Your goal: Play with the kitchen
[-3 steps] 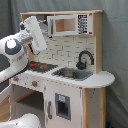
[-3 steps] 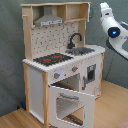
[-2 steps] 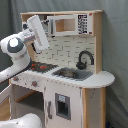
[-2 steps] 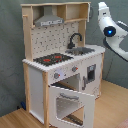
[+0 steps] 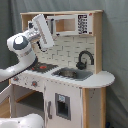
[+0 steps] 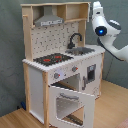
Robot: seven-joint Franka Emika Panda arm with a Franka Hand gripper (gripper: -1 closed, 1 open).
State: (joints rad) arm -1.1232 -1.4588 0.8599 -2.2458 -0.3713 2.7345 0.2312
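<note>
Level with the upper shelf, my gripper (image 5: 46,46) hangs before the kitchen (image 6: 60,55); finger spread: cannot tell. Oven door (image 6: 70,102) hangs open.

kitchen (image 6: 60,70) side hiding gripper (second exterior view), oven door (image 6: 72,105) cropped below

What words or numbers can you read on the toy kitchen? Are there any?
None can be read.
The kitchen has a panel with dark marks at the upper right in the first exterior view: too blurred to read.
The knobs under the hob in the second exterior view show no readable numbers.
The robot arm has a blue light, no readable label.
</note>
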